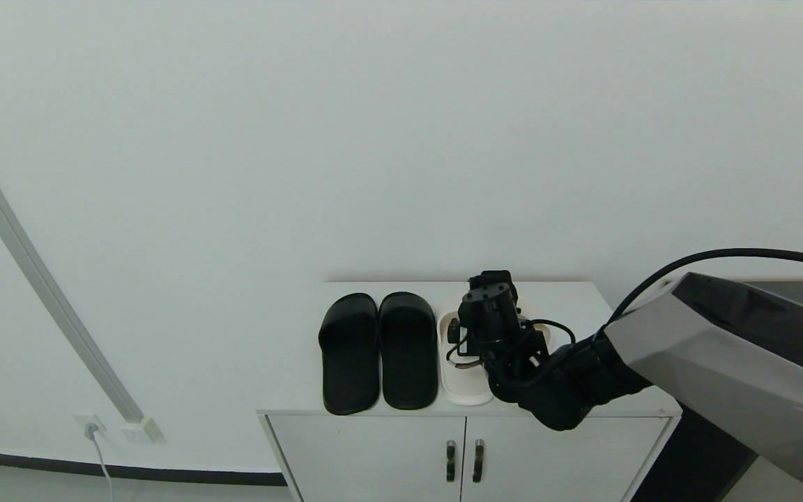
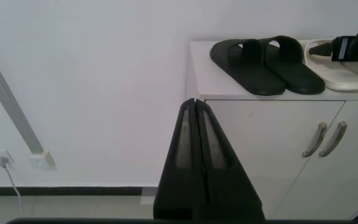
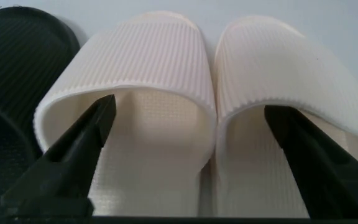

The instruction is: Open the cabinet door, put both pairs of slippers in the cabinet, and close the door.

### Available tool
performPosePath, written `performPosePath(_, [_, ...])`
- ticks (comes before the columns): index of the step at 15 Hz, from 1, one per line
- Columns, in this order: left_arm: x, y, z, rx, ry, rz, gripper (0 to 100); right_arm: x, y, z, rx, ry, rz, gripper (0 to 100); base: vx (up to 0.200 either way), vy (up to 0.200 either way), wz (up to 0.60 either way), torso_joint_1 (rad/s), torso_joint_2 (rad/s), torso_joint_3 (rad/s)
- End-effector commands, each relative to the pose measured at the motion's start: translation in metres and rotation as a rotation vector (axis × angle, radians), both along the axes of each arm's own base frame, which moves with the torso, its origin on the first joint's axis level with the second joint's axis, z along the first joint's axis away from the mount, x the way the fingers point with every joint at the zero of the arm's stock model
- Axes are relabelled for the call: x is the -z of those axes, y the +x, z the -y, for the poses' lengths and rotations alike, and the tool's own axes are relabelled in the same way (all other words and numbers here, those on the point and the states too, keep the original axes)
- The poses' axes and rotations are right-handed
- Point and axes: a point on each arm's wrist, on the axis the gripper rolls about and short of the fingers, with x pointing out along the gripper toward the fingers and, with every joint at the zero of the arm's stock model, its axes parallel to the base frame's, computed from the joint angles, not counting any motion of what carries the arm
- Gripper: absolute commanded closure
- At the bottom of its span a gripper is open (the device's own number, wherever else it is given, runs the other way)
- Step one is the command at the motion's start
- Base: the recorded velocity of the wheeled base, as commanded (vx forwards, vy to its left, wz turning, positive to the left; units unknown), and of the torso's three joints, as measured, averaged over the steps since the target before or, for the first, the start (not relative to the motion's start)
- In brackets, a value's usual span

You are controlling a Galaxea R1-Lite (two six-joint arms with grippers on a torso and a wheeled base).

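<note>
- Head view: black slippers [image 1: 378,352] and white slippers [image 1: 468,383] lie side by side at the cabinet top's [image 1: 583,300] front edge. The doors [image 1: 366,457] are closed, and the right gripper [image 1: 491,282] is over the white pair.
- Left wrist view: the left gripper [image 2: 196,104] is clear of the cabinet, its fingers pressed together.
- Right wrist view: the fingers [image 3: 73,162] are spread, one tip at each white slipper's opening.

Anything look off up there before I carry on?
Nothing is spilled, damaged or askew: the black slippers and white slippers lie in neat pairs on the cabinet top. The cabinet doors are both shut, and the right claw is open with a finger inside each white slipper.
</note>
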Motion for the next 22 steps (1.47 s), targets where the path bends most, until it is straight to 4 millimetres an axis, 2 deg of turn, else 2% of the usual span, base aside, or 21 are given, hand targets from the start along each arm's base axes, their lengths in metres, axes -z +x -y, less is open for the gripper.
performPosePath(1, [0.0,0.0,0.0,0.0,0.0,-0.001,100,0.003,0.005,0.002,0.01,-0.001,0.0,100,0.0,0.0,0.0,0.0,0.0,0.0])
performPosePath(10, [0.0,0.0,0.0,0.0,0.0,-0.001,100,-0.002,0.006,0.004,0.014,0.001,0.008,100,0.0,0.0,0.0,0.0,0.0,0.0])
performPosePath(13, [0.0,0.0,0.0,-0.002,0.0,-0.001,100,-0.027,-0.001,0.012,0.013,0.017,0.042,100,0.0,0.0,0.0,0.0,0.0,0.0])
performPosePath(14, [0.0,0.0,0.0,-0.002,0.0,-0.001,100,-0.043,-0.011,0.022,-0.015,0.003,0.052,100,0.0,0.0,0.0,0.0,0.0,0.0])
performPosePath(17, [0.0,0.0,0.0,-0.002,0.0,-0.001,100,-0.072,-0.042,0.045,-0.112,-0.004,0.102,100,0.0,0.0,0.0,0.0,0.0,0.0])
performPosePath(19, [0.0,0.0,0.0,-0.002,0.001,-0.001,100,-0.077,-0.075,0.065,-0.268,-0.021,0.101,100,0.0,0.0,0.0,0.0,0.0,0.0])
performPosePath(20, [0.0,0.0,0.0,-0.002,0.001,-0.001,100,-0.078,-0.085,0.069,-0.308,-0.024,0.098,100,0.0,0.0,0.0,0.0,0.0,0.0])
performPosePath(21, [0.0,0.0,0.0,-0.002,0.001,-0.001,100,-0.079,-0.108,0.078,-0.395,-0.025,0.08,100,0.0,0.0,0.0,0.0,0.0,0.0])
performPosePath(22, [0.0,0.0,0.0,-0.002,0.0,-0.001,100,-0.081,-0.123,0.086,-0.461,-0.014,0.069,100,0.0,0.0,0.0,0.0,0.0,0.0])
